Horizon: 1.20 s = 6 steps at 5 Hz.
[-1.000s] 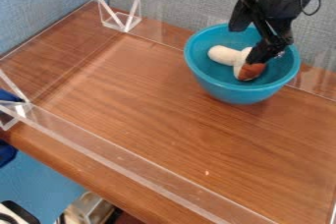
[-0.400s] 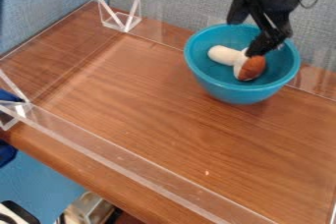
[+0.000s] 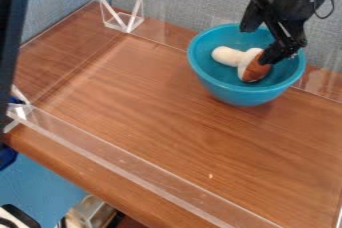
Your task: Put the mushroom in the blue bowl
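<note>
Since the earlier frame the end effector [image 3: 271, 34] has shifted slightly right above the blue bowl [image 3: 214, 77], jaws fully spread and empty, the mushroom [image 3: 243, 61] lying inside at upper right; placement appears complete, retreat upward remains.

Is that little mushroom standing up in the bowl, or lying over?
Lying over. The mushroom rests on its side inside the blue bowl, cream stem pointing left, brown cap to the right.
</note>
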Tool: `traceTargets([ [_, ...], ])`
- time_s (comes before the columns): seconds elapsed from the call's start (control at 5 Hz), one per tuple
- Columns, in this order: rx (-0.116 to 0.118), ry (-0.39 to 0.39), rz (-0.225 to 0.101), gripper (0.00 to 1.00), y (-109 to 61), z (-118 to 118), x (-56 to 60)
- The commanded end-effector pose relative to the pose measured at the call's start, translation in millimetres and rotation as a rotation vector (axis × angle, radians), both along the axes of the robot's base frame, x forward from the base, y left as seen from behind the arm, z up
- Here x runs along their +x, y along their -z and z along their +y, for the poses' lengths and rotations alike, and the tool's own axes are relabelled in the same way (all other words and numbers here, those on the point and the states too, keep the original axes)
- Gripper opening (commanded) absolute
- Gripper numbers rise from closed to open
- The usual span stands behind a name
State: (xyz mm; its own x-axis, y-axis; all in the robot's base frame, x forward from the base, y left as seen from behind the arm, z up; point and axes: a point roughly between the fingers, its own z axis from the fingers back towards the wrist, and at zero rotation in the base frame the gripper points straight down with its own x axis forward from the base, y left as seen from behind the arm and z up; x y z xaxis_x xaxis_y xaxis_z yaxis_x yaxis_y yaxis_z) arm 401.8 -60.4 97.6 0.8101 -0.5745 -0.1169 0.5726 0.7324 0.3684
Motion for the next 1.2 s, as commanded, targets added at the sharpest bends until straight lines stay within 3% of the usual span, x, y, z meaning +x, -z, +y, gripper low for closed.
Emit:
traceTargets([
  [0.0,-0.022,0.033,-0.096,1.0,-35.6,5,8.9],
  [0.2,-0.02,0.01,-0.103,1.0,-44.1,1,6.5],
  [0.4,-0.021,0.029,-0.101,1.0,-35.8,7,-6.3],
  [1.0,-0.025,0.108,-0.081,1.0,-30.4,14,16.3],
])
